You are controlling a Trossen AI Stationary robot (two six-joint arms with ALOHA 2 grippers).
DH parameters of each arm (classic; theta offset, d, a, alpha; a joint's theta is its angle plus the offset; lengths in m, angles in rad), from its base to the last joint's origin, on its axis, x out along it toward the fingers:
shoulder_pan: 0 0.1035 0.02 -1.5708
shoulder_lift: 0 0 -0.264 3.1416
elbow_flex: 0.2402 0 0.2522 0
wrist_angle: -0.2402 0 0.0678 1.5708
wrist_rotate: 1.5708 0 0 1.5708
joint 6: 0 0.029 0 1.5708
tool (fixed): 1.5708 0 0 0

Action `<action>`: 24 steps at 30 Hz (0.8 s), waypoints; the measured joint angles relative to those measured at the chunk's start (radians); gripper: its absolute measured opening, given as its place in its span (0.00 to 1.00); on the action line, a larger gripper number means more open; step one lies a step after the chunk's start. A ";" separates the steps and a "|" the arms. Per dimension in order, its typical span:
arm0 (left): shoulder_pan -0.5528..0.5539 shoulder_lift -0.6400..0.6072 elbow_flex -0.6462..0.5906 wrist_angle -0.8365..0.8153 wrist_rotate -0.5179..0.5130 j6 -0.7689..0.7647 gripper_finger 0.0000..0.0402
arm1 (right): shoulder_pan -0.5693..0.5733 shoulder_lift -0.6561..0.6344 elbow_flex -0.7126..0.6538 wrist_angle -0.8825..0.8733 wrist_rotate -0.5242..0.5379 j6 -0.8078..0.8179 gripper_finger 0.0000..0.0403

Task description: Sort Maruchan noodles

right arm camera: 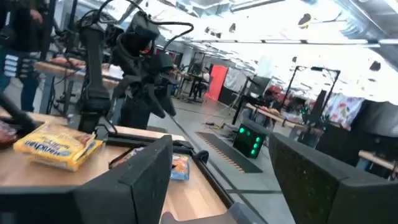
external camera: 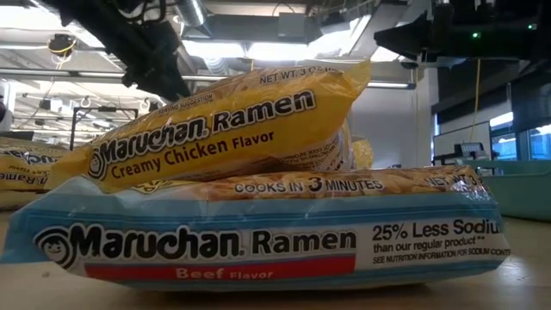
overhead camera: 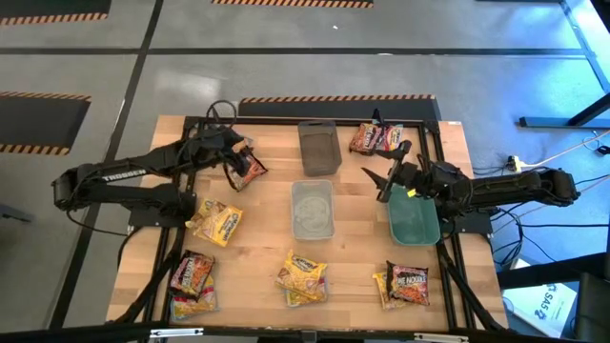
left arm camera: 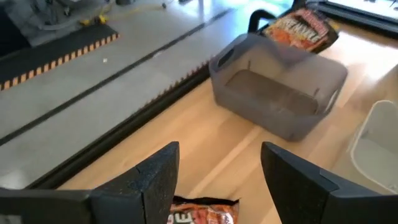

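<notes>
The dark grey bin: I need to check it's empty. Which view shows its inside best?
The left wrist view: the dark grey bin is at its upper right, empty inside. The high view shows it small; the other views miss it.

In the low view, two stacked Maruchan packets (external camera: 258, 181) are filling the frame and hiding most of the bench behind them. The picture's edge is cutting off the dark brown-red packet (left arm camera: 202, 213) under the left gripper (left arm camera: 217, 180) in the left wrist view.
</notes>
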 joint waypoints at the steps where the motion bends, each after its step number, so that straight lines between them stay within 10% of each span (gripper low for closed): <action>1: 0.018 0.013 0.021 -0.056 0.010 -0.005 0.55 | -0.012 0.008 0.001 0.012 0.000 0.022 0.64; 10: 0.151 0.144 0.169 -0.456 0.081 -0.121 0.54 | -0.079 0.148 0.150 -0.135 -0.018 0.185 0.64; 24: 0.374 0.334 0.151 -0.461 0.309 -0.073 0.54 | -0.077 0.331 0.256 -0.178 -0.090 0.171 0.64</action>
